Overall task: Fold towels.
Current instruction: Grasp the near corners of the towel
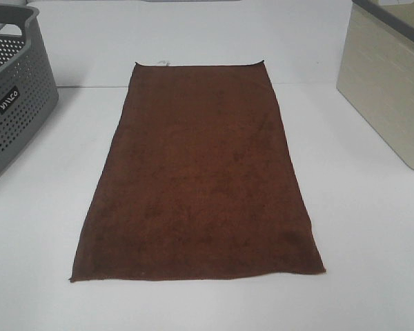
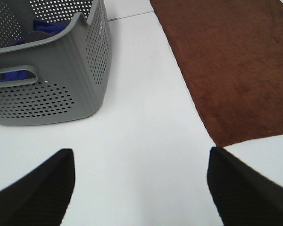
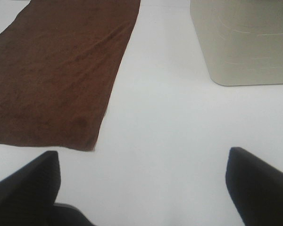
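Note:
A dark reddish-brown towel [image 1: 200,172] lies flat and fully spread on the white table, long side running away from me, with a small white tag [image 1: 163,64] at its far short edge. It also shows in the left wrist view [image 2: 231,66] and the right wrist view [image 3: 56,70]. Neither gripper shows in the exterior high view. My left gripper [image 2: 141,188] is open and empty over bare table beside the towel's near left corner. My right gripper [image 3: 141,183] is open and empty beside the near right corner.
A grey perforated basket [image 1: 10,96] stands at the left, holding blue cloth [image 2: 47,28]. A beige bin [image 1: 386,89] stands at the right, also in the right wrist view [image 3: 245,42]. White table [image 1: 359,227] surrounds the towel.

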